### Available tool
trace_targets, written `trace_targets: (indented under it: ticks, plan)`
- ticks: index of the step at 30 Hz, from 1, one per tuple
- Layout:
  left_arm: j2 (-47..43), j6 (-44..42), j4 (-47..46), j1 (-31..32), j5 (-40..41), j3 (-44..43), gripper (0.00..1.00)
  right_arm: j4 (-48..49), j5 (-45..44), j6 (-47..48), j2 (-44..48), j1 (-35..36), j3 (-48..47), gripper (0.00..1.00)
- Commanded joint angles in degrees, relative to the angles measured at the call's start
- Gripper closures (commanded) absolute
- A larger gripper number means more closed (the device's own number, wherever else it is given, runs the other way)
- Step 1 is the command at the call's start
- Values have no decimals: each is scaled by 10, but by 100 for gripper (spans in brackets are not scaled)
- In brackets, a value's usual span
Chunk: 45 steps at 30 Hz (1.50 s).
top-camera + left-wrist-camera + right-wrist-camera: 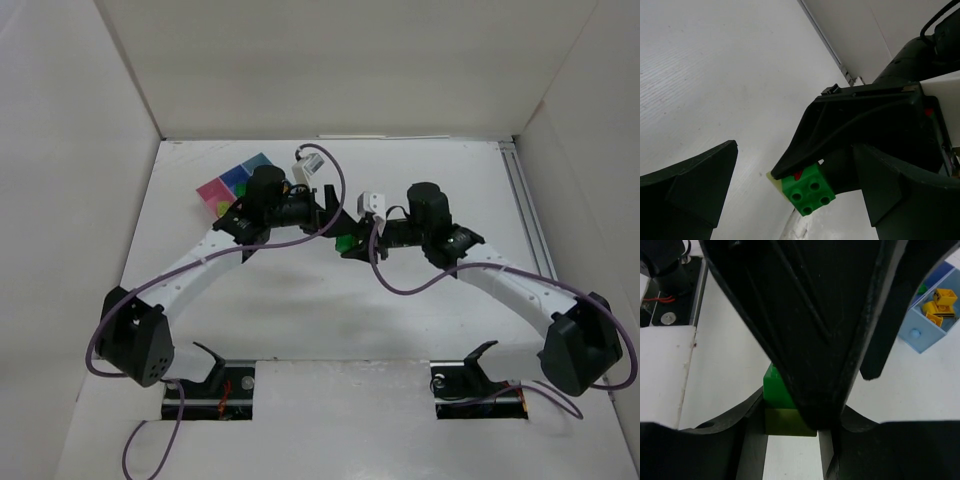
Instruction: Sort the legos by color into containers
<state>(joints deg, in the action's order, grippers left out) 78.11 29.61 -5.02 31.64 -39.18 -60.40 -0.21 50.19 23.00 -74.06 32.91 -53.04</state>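
A two-part lego, a green brick point(807, 192) stacked on a pale yellow one point(789, 421), sits between my right gripper's point(792, 432) fingers, which are shut on it above the table's middle. It shows as a green spot in the top view point(345, 243). My left gripper point(795, 146) is open, its two fingers spread wide either side of the right gripper's finger and the lego without touching the lego. The containers point(235, 185), pink and blue bins, sit at the back left. One blue bin point(925, 335) holds orange-yellow legos point(940, 302).
The two arms meet nose to nose at the table's middle point(340, 225). White walls enclose the table on three sides. A metal rail point(525, 200) runs along the right edge. Purple cables loop off both arms.
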Motion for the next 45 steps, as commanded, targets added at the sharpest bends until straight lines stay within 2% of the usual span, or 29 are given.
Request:
trace_targets:
  ticks: [1,6,9,16,18,21,23,26,29,30,35,41,43,45]
  plan:
    - [3,-5,-46,9,-42,-13,1,19,-3,20,-1,26,-35,100]
    - [-13,1,-55,9,-32,-2,5,14,-53,20,4,31,-35,100]
    - [-39,-5,-28,9,5,-2,6,14,-83,20,21,31,-22,100]
    - [-85,-10,10,-3,17,15,7,8,-88,20,47,14,-4,100]
    - [-90,-10,0,-3,-4,21,7,8,-88,20,47,14,-4,100]
    - [-84,-5,-48,-3,-86,42,7,8,-83,20,47,14,-4,100]
    - [-60,-5,-40,-3,-96,42,7,8,-83,20,47,14,-10,100]
    - [-34,-17,-10,3,-83,28,15,8,-95,20,47,14,-15,100]
    - [-27,-17,3,3,-83,13,18,8,-109,20,53,19,-15,100]
    - [-27,-17,3,8,-77,13,26,8,-109,20,53,19,-22,100]
    - [-27,1,-16,8,-62,13,51,8,-109,20,53,25,-22,100]
    - [-16,22,-26,8,-78,13,52,8,-127,20,43,31,-22,100]
    - [-16,28,-32,8,-87,8,47,8,-133,20,43,37,-22,100]
    - [-10,34,-48,8,-99,8,47,8,-133,20,43,37,-22,100]
